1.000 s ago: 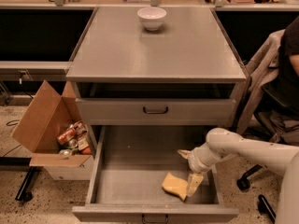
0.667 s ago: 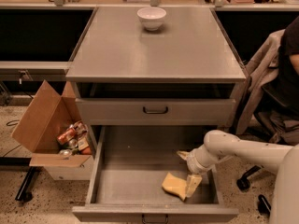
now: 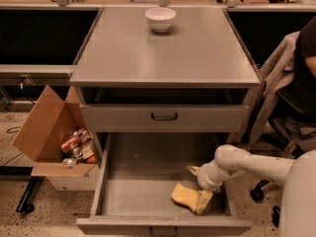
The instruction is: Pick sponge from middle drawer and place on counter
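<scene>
- A cardboard box sits just beside the middle drawer, so the left side is tight.
- The drawer stands pulled out, open from above.
- We judge the worktop has room in front of the bowl.
- The sponge lies front right in the drawer.
- Our claw touches its right end; it is fully open and holds nothing.

No legible text anywhere, not even on the sponge in the middle drawer.
</scene>
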### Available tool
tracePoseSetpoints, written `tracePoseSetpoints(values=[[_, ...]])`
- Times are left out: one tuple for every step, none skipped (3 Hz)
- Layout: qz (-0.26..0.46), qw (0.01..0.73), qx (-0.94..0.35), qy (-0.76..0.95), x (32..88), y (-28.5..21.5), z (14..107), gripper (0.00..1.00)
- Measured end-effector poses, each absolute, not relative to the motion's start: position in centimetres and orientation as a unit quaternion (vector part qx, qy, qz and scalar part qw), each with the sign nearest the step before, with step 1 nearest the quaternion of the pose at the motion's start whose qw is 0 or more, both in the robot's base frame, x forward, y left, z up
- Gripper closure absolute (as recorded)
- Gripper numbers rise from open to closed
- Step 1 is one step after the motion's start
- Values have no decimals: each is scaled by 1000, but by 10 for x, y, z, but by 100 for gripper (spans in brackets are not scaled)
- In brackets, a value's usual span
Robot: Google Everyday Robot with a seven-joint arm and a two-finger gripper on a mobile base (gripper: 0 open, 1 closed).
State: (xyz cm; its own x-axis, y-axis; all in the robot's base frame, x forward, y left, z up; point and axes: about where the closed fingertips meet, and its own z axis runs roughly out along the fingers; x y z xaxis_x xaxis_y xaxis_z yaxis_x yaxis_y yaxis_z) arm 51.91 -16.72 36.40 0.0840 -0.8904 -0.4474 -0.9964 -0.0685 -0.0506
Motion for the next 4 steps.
tracePoseSetpoints(values=[[154,174,-716,659,518,-169,354,0],[154,173,-716,659,518,-169,353,19],[153,172,-715,660,518,-169,352,42],[154,170,-714,661,517,-169,351,66]])
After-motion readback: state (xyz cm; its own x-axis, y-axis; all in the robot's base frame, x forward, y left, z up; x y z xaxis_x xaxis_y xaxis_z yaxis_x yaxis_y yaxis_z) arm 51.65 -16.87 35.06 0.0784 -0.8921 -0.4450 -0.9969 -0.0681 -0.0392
